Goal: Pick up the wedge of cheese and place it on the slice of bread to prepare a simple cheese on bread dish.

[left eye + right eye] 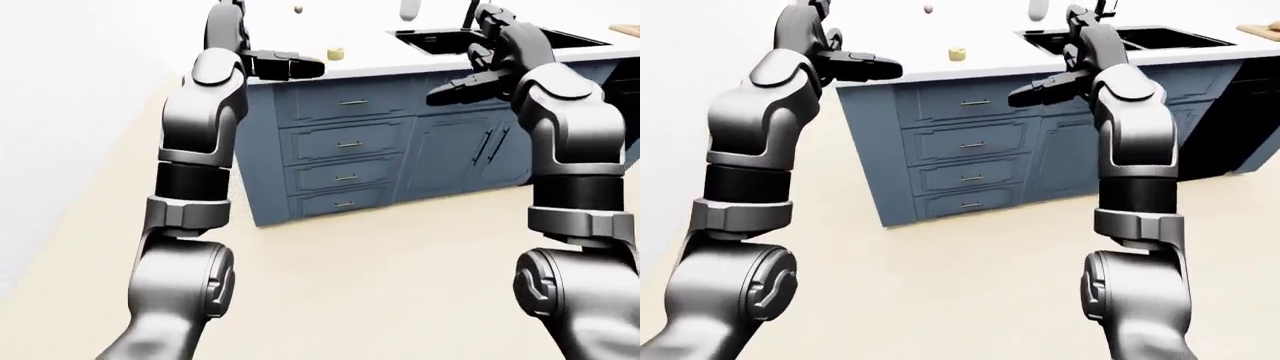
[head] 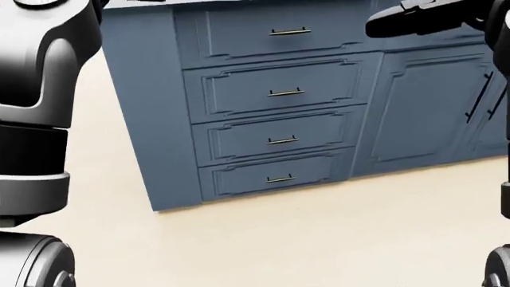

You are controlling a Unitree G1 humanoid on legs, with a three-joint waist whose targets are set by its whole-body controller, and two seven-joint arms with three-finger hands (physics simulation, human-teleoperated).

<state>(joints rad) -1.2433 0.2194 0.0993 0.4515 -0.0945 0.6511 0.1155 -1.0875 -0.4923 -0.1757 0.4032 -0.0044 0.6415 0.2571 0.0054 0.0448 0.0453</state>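
A small pale yellow lump [image 1: 337, 52], possibly the cheese wedge, sits on the white countertop [image 1: 370, 61] of the blue island. No bread can be made out. Both arms are raised in front of me. My left hand [image 1: 287, 66] stretches its fingers flat near the counter's left corner, empty. My right hand [image 1: 463, 89] is also open and empty, hovering before the top drawer level, right of the pale lump. In the head view only the right hand's dark fingers [image 2: 418, 22] and parts of both forearms show.
The blue cabinet [image 2: 279, 89] has several drawers with metal handles. A black sink [image 1: 480, 39] is set in the counter at upper right. A tiny object [image 1: 298, 9] and a pale vessel [image 1: 408, 9] stand farther up. More blue cabinets adjoin on the right. Beige floor lies below.
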